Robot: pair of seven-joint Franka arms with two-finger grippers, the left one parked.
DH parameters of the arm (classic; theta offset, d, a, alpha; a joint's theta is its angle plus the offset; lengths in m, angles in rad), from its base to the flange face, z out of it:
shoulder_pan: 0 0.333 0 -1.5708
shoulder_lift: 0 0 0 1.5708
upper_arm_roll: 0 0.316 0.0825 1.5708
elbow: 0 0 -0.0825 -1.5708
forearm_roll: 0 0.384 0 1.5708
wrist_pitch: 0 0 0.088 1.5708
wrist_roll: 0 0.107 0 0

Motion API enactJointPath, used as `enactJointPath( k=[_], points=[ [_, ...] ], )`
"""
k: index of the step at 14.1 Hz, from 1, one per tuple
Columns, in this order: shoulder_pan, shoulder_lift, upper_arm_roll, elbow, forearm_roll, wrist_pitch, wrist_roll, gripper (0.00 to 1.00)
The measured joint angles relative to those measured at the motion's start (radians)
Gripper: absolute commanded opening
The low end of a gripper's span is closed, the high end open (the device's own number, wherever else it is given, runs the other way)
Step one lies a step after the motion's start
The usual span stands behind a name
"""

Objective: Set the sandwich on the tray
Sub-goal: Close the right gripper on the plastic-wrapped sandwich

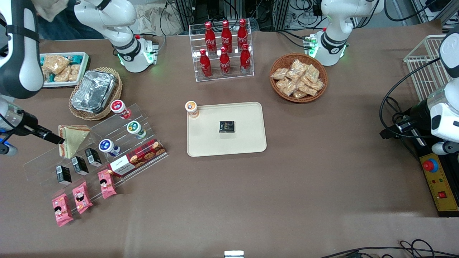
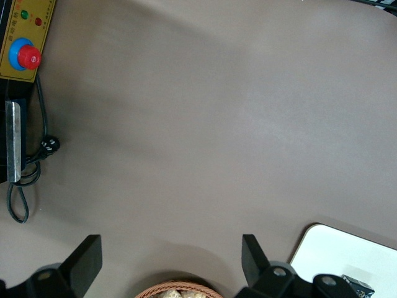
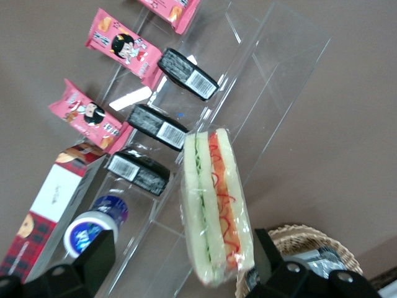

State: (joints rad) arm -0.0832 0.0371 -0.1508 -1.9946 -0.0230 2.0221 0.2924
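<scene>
Jaws of the gripper (image 3: pixel 180 257) spread beside the pale, red-and-green-filled wrapped sandwich (image 3: pixel 214 208).

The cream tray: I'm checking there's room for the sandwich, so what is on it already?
On the tray lie a small black packet and, at one corner, an orange-lidded cup. The gripper is at the sandwich, on the clear rack.

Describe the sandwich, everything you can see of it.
The sandwich is a triangular wedge of pale white bread in clear wrap, with green and red filling showing along its cut edge. It lies on the top step of the clear acrylic rack, above the row of small black packets and away from the cookie box. The open pincer straddles it, one finger at each side. It has not yet reached the tray.
</scene>
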Motion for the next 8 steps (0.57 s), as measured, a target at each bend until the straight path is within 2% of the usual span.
enactJointPath(
  k=[4,6,8],
  points=[
    [-0.033,-0.004,0.0,-0.172,-0.003,0.213,-0.007,0.99],
    [-0.047,-0.002,-0.001,-0.213,-0.004,0.258,-0.016,0.98],
    [-0.047,0.004,0.002,-0.224,-0.004,0.276,-0.018,0.9]
  ],
)
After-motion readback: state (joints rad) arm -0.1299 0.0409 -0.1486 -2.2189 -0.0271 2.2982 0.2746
